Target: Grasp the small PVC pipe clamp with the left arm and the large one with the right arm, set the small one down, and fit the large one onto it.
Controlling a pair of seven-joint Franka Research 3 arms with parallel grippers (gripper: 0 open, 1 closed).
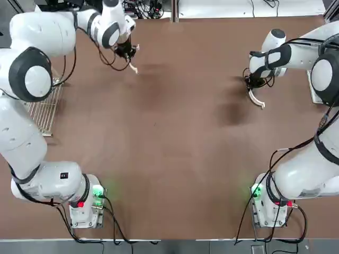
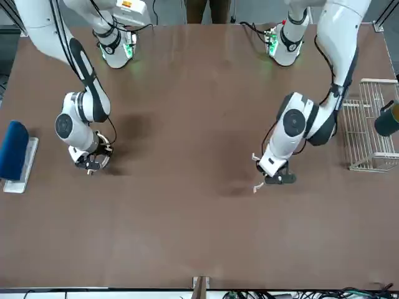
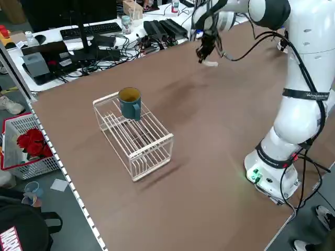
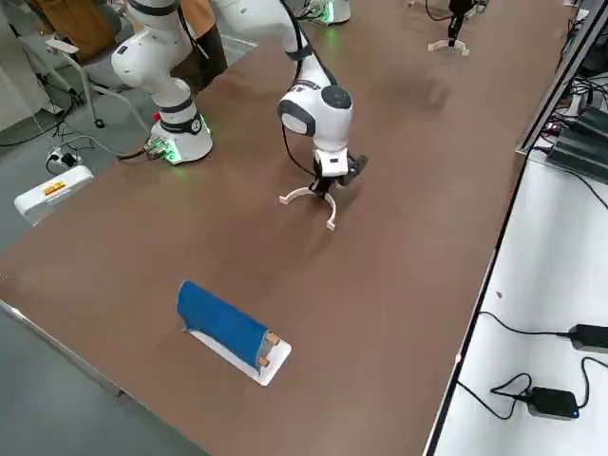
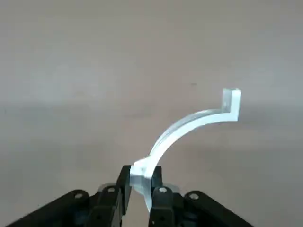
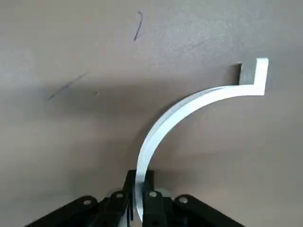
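My left gripper (image 1: 126,51) is at the far left of the table, shut on the small PVC pipe clamp (image 1: 133,67). In the left wrist view the fingers pinch this thin white arc (image 5: 189,126) near its middle, and its tabbed end sticks out over the brown table. My right gripper (image 1: 256,83) is at the far right, shut on the large one (image 1: 257,100). The right wrist view shows its wider white arc (image 6: 189,108) rising from between the shut fingers. From the right side, the large one (image 4: 309,198) hangs under the gripper (image 4: 329,182), ends pointing down near the tabletop.
A wire rack (image 3: 137,137) with a teal mug (image 3: 129,102) on it stands at the table's left edge (image 1: 45,108). A blue block on a white base (image 4: 224,325) lies near the right edge. Cables and a keyboard lie beyond the far edge.
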